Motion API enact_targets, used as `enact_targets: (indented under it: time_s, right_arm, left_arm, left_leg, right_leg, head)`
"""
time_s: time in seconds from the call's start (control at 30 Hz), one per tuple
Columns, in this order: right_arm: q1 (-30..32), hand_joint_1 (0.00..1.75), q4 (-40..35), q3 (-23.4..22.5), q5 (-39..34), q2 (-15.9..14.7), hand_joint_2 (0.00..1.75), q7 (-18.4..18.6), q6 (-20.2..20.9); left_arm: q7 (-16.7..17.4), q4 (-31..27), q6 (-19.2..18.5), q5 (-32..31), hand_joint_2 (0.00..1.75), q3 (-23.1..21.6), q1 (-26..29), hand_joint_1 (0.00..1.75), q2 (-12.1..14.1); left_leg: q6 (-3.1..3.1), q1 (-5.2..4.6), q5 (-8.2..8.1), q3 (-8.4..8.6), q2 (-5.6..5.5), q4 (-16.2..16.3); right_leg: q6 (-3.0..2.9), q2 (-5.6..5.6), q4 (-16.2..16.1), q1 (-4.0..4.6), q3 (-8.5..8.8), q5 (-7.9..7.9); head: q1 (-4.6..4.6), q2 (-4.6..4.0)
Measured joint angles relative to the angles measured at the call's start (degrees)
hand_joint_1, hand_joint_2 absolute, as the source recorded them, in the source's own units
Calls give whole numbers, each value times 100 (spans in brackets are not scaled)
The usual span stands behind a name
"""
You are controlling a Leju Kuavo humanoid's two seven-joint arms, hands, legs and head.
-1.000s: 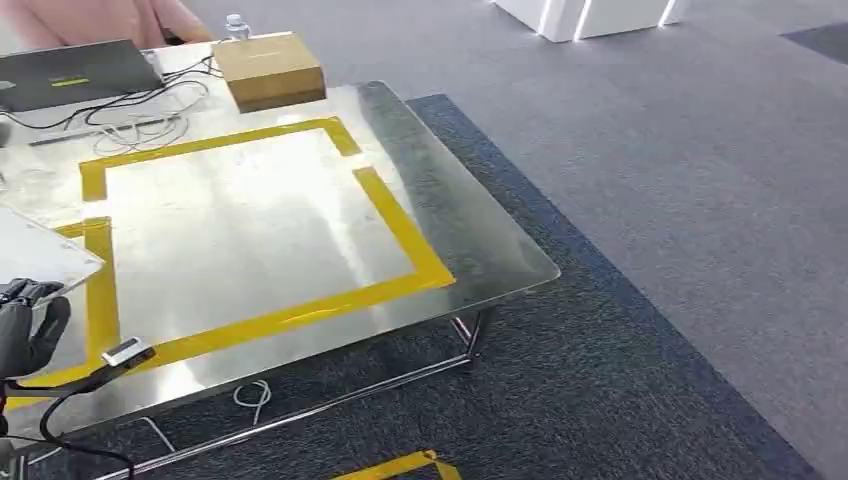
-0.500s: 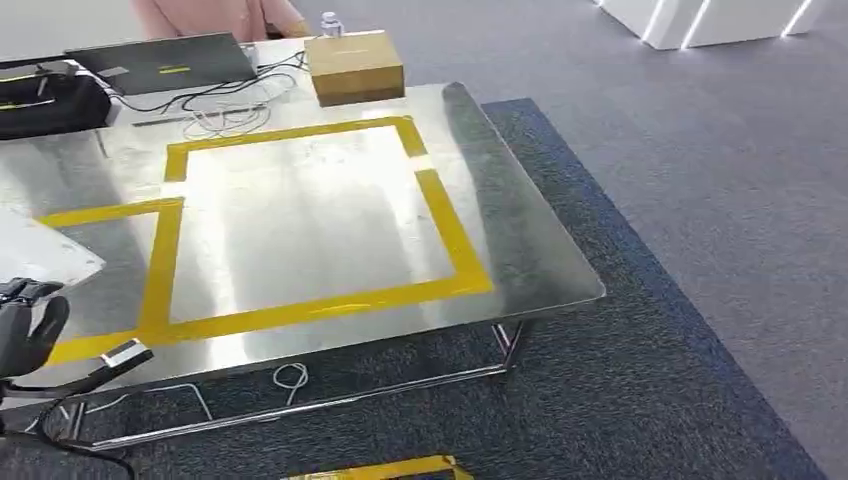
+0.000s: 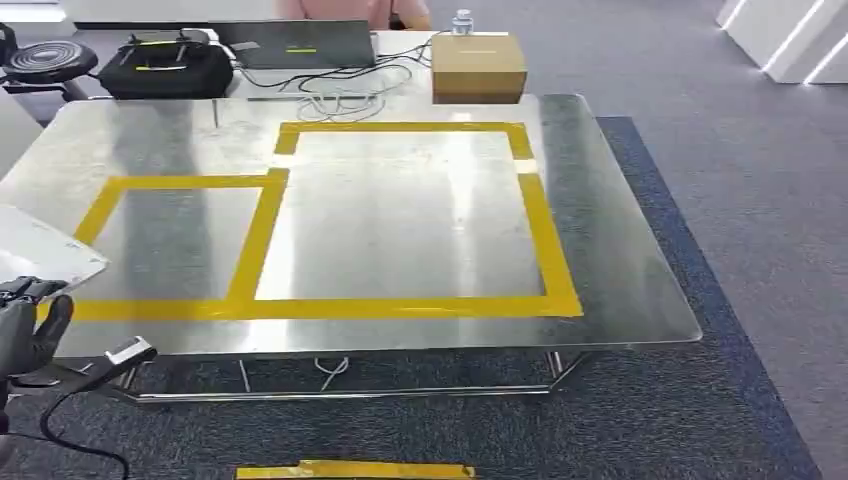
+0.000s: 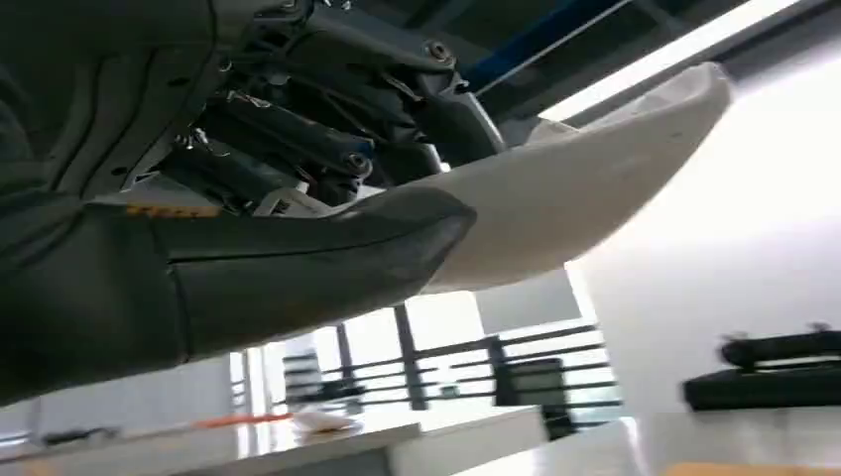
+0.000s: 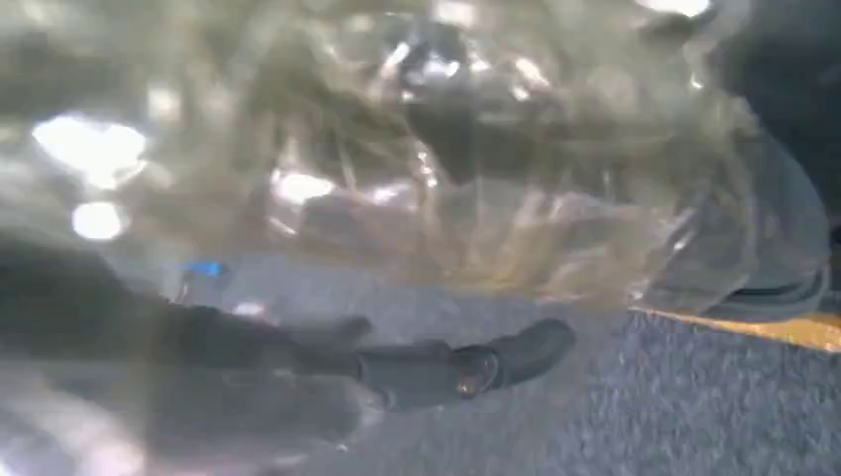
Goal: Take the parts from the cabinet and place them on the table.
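The steel table [image 3: 620,250] stands square in front of me, marked with two yellow tape rectangles [image 3: 540,230]. At the lower left of the head view my left hand [image 3: 25,330] grips a flat white part [image 3: 40,250] that juts over the table's near left corner. In the left wrist view the thumb [image 4: 298,258] lies under that white part [image 4: 595,169], with the fingers on its other side. In the right wrist view my right hand [image 5: 248,387] holds a crinkled clear plastic bag [image 5: 417,169] above the grey carpet. The bag blurs whatever is inside it.
At the table's far edge are a cardboard box [image 3: 478,68], a laptop [image 3: 300,45], a black bag [image 3: 165,70], loose cables [image 3: 340,90] and a bottle [image 3: 462,20]. A person [image 3: 350,10] sits behind them. A yellow tape strip [image 3: 355,470] lies on the floor near me.
The camera has swung round, so the table now faces me squarely and its left part has come into view. My left hand keeps hold of the white part.
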Motion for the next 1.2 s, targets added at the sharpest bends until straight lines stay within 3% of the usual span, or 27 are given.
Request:
enact_targets:
  time_s: [0.03,0.07,0.1,0.13,0.2,0.23,0.27,0.33,0.43,0.57,0.63,1.2]
  right_arm:
    - [23,0,2,-7,2,0,0,0,0]
    - [42,0,5,-17,0,0,0,0,6]
    - [58,0,5,-31,-13,2,0,11,9]
    - [63,0,7,-39,-22,2,0,20,9]
    - [57,0,9,-81,-35,2,0,20,67]
    - [50,0,9,-87,-41,2,0,18,111]
    - [47,0,11,-94,-50,2,0,7,171]
    - [54,0,20,-116,-59,9,0,0,326]
    - [54,0,72,-135,-57,26,0,35,576]
    - [48,0,180,-181,-39,70,0,33,732]
    - [46,0,238,-186,-26,87,0,35,767]
    - [38,0,662,-238,74,293,0,33,1176]
  left_arm:
    - [0,0,-2,-2,175,-9,0,175,0]
    - [0,0,-9,-9,175,-20,3,175,-9]
    - [0,0,-18,-15,175,-33,4,175,-9]
    - [0,0,-20,-29,175,-42,6,175,-9]
    - [-45,0,-29,-87,175,-89,3,175,-7]
    - [-89,0,-27,-118,175,-107,-8,175,-2]
    - [-140,4,-29,-138,175,-134,-32,175,7]
    - [-271,26,-37,-214,175,-219,-104,175,44]
    - [-486,145,-148,-182,175,-451,-289,175,100]
    - [-619,389,-295,-35,175,-698,-507,175,140]
    - [-647,531,-302,-15,175,-822,-597,175,170]
    - [-701,1584,-505,-28,175,-1593,-1113,175,208]
  left_leg:
    - [12,-1,-7,-5,-13,0]
    - [12,-2,-7,0,-81,1]
    - [11,-1,-10,11,-134,2]
    - [1,1,-17,23,-177,3]
    - [-46,5,-47,62,-233,10]
    - [-80,-27,-65,55,-245,26]
    - [-99,-37,-70,30,-262,59]
    - [-7,-41,-54,18,-264,67]
    - [-17,-34,-44,52,-263,15]
    - [-59,-22,-35,59,-262,-4]
    - [-167,-2,-40,59,-262,-9]
    - [-181,-26,-45,56,-262,-3]
  right_leg:
    - [9,21,416,0,-228,-134]
    - [18,21,621,0,-365,-135]
    - [20,20,530,0,-367,21]
    - [16,20,171,-7,-240,297]
    - [-4,43,-948,-32,243,888]
    - [-6,116,-1167,-28,344,835]
    - [-47,122,-1234,-43,354,845]
    - [-38,115,-1249,-40,394,875]
    - [-54,124,-1245,-24,403,872]
    - [-105,125,-1240,-5,401,861]
    - [-120,122,-1235,9,402,853]
    - [-119,123,-1237,-17,409,855]
  head:
    - [-2,0]
    - [4,0]
    - [2,0]
    - [9,0]
    - [13,0]
    - [19,0]
    - [13,0]
    - [17,0]
    - [15,0]
    - [15,0]
    - [17,0]
    - [20,0]
